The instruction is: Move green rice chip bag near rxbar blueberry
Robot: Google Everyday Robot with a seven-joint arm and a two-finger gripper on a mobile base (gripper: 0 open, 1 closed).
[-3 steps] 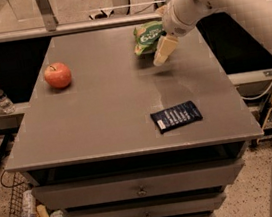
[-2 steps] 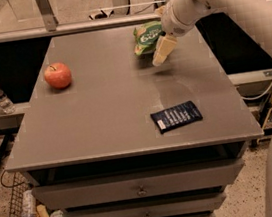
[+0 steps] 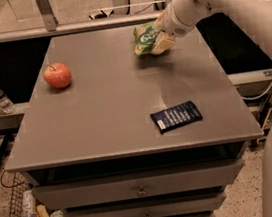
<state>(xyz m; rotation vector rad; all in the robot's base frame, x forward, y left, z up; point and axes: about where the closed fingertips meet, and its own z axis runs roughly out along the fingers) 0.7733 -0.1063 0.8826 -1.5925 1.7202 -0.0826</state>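
The green rice chip bag (image 3: pixel 145 38) lies at the far right of the grey table top (image 3: pixel 111 109), light green with white lettering. My gripper (image 3: pixel 161 40) is at the bag's right edge, touching or overlapping it, with the white arm reaching in from the upper right. The rxbar blueberry (image 3: pixel 176 116) lies flat near the table's front right, dark navy with pale text, well apart from the bag and towards the front of the table from it.
A red apple (image 3: pixel 57 75) sits at the table's far left. Drawers (image 3: pixel 137 191) are below the top. A water bottle (image 3: pixel 1 98) stands on a ledge at left, and clutter lies on the floor at lower left.
The gripper has stayed at the bag's right edge and has been closing. The bag, bar and apple stay where they were.
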